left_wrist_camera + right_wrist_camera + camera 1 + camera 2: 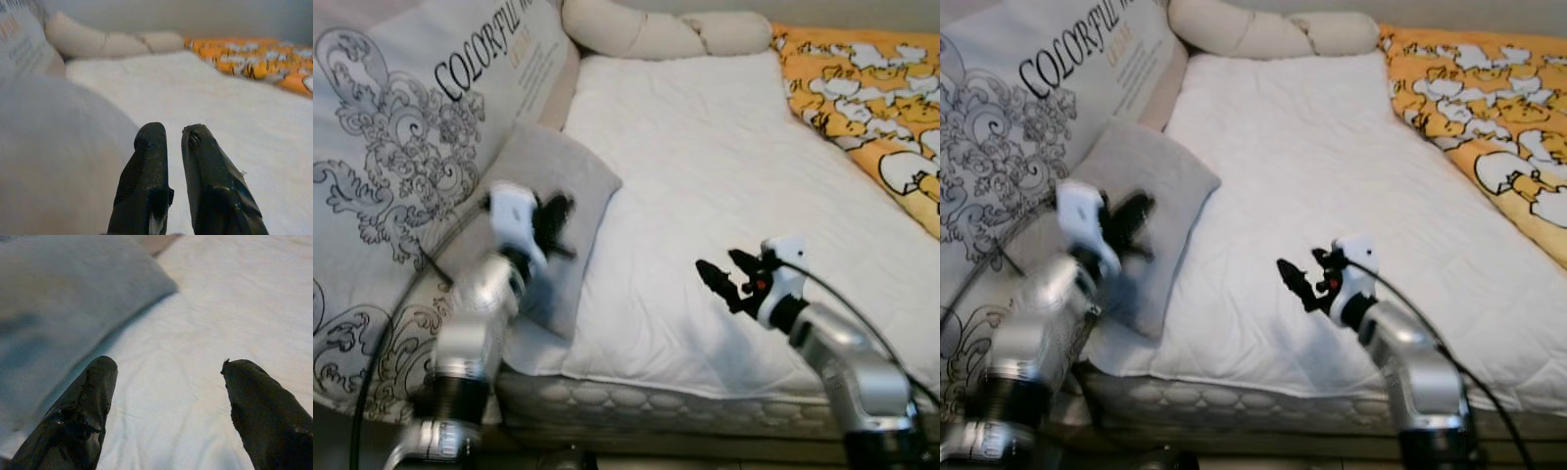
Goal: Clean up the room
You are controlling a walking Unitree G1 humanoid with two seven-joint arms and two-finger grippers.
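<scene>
Both grippers, left (556, 217) seemingly over grey pillow (563, 181), right (717, 276) beside.

A grey pillow (1141, 211) is seen lying on the white mattress (1332, 186), overlapped by the left gripper (1131, 220). The right gripper (1298, 279) is held above the mattress, near its front edge.

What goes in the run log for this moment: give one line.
left gripper: shut, over grey pillow | right gripper: open, over white mattress pad | nothing held
</scene>
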